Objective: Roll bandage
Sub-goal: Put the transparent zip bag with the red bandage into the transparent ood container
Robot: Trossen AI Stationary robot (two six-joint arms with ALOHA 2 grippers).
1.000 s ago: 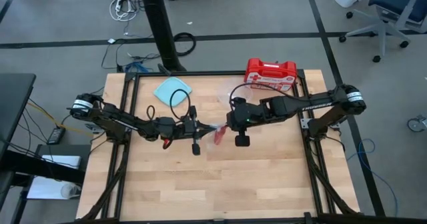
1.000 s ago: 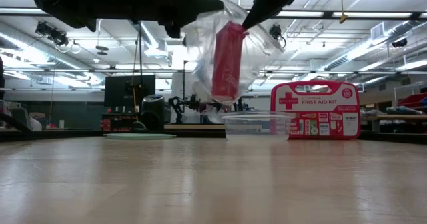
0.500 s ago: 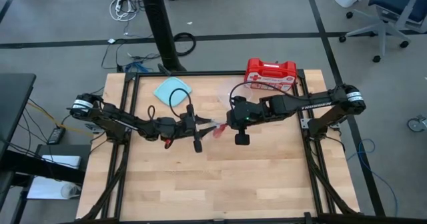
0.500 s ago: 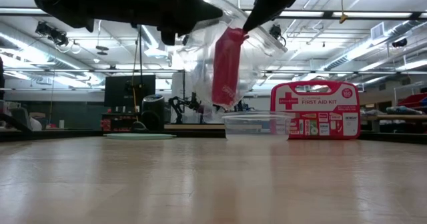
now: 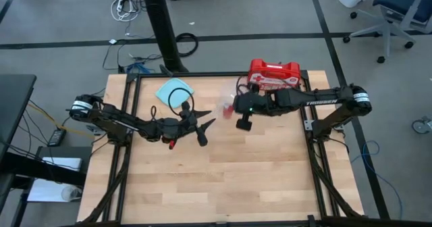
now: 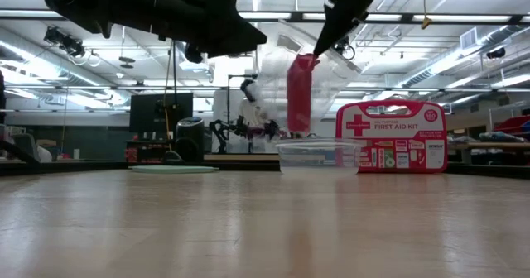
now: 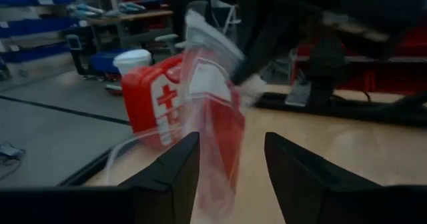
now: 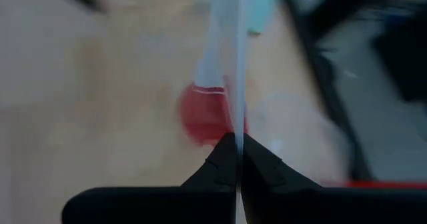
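The red bandage [image 6: 301, 92] is a roll inside a clear plastic bag [image 6: 273, 83] that hangs in the air over the middle of the table. My right gripper [image 5: 228, 109] is shut on the bag's top. From above the bag [image 5: 221, 107] shows beside that gripper, and the right wrist view shows the bandage [image 8: 202, 112] below the fingers. My left gripper [image 5: 206, 124] stands open just left of the bag, with nothing between its fingers. In the left wrist view the bag [image 7: 217, 127] hangs beyond the left gripper [image 7: 230, 174]. My right gripper pinches the bag's upper edge [image 8: 238, 117] between its two shut fingers, coming from above and slanting down. The bag hangs below the fingers, clear of the table, with the red roll upright in its lower part.
A red first-aid case [image 5: 273, 75] stands at the far edge, right of the middle. A clear plastic tub [image 6: 319, 155] sits in front of it. A teal cloth [image 5: 174, 92] lies at the far left. The near half of the wooden table [image 5: 223, 180] holds nothing.
My left gripper has opened and let go of the bag, drawing back a little toward the table's left. My right gripper has carried the bag toward the far edge and the first-aid case. The bag now hangs from the right gripper alone.
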